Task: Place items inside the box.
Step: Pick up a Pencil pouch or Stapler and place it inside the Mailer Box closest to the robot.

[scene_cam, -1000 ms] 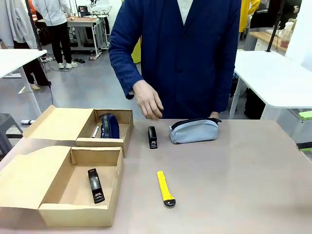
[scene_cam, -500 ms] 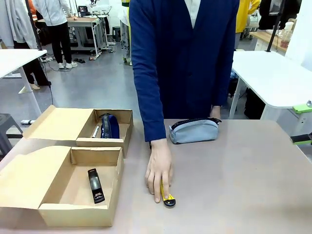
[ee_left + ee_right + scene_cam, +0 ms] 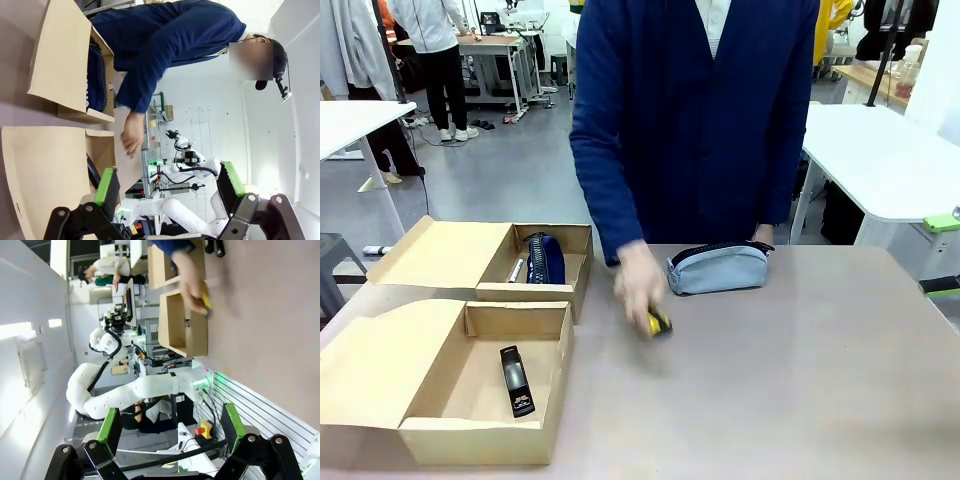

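With our left gripper [image 3: 168, 175] and right gripper [image 3: 170, 415] wide open and empty, a person's blurred hand [image 3: 638, 285] hid most of the yellow utility knife [image 3: 660, 323] beside the grey-blue zip pouch [image 3: 718, 270], with a black stapler [image 3: 516, 380] in the near box [image 3: 480, 437] and a navy zip pouch [image 3: 546, 260] in the far box [image 3: 525, 291].

On the table [image 3: 800, 380], the near box [image 3: 480, 440] sits at 8 o'clock from centre, a stapler [image 3: 516, 380] inside; the far box [image 3: 525, 292] behind it holds a zip pouch [image 3: 546, 258], a marker [image 3: 515, 270] at its 9 o'clock. The person's hand [image 3: 638, 285] covers the utility knife [image 3: 660, 323] near centre; the second pouch [image 3: 718, 268] lies at its 2 o'clock
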Available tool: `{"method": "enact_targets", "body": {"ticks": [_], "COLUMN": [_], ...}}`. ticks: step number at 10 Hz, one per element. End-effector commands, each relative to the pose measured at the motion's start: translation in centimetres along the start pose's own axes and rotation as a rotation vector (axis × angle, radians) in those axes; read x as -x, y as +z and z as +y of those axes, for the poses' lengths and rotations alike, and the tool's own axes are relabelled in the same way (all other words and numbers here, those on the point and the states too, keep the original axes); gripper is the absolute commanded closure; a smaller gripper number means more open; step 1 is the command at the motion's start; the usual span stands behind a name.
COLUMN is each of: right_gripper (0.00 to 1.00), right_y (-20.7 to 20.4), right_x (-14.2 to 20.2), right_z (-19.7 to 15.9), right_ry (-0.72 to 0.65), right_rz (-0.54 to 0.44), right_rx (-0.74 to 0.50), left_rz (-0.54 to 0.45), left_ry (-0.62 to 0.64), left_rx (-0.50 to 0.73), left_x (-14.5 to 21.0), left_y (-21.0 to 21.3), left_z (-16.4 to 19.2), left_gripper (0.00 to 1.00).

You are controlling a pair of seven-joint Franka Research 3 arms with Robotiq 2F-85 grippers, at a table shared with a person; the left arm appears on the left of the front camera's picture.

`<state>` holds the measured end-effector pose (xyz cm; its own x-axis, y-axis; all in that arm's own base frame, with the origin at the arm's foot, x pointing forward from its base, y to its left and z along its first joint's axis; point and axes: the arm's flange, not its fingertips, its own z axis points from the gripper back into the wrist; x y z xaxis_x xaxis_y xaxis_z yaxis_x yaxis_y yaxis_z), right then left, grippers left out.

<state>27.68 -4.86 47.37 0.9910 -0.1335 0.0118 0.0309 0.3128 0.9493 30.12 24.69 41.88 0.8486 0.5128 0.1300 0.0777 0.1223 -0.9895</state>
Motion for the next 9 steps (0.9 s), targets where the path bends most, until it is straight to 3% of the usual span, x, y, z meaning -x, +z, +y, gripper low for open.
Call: {"method": "enact_targets", "body": {"ticks": [1, 5, 6, 8, 9], "right_gripper": [0.0, 0.0, 0.0, 0.0, 0.0], "right_y": [0.1, 0.0, -3.2, -12.8, -16.6], "right_x": [-0.1, 0.0, -1.5, -7.6, -8.6], "right_z": [0.4, 0.0, 1.6, 3.9, 4.5], "right_ry": [-0.004, 0.0, 0.129, 0.478, 0.581], "right_rz": [-0.003, 0.001, 0.116, 0.414, 0.461], "right_rx": [-0.018, 0.001, 0.196, 0.441, 0.621], "left_rz": [0.01, 0.01, 0.01, 0.01, 0.01], "left_ry": [-0.02, -0.02, -0.02, -0.02, -0.02], "left_rx": [0.008, 0.008, 0.008, 0.008, 0.008], "left_x": [0.1, 0.1, 0.1, 0.1, 0.1], "left_y": [-0.1, -0.1, -0.1, -0.1, -0.1], "left_z": [-0.1, -0.1, -0.1, -0.1, -0.1], "left_gripper": [0.0, 0.0, 0.0, 0.0, 0.0]}}
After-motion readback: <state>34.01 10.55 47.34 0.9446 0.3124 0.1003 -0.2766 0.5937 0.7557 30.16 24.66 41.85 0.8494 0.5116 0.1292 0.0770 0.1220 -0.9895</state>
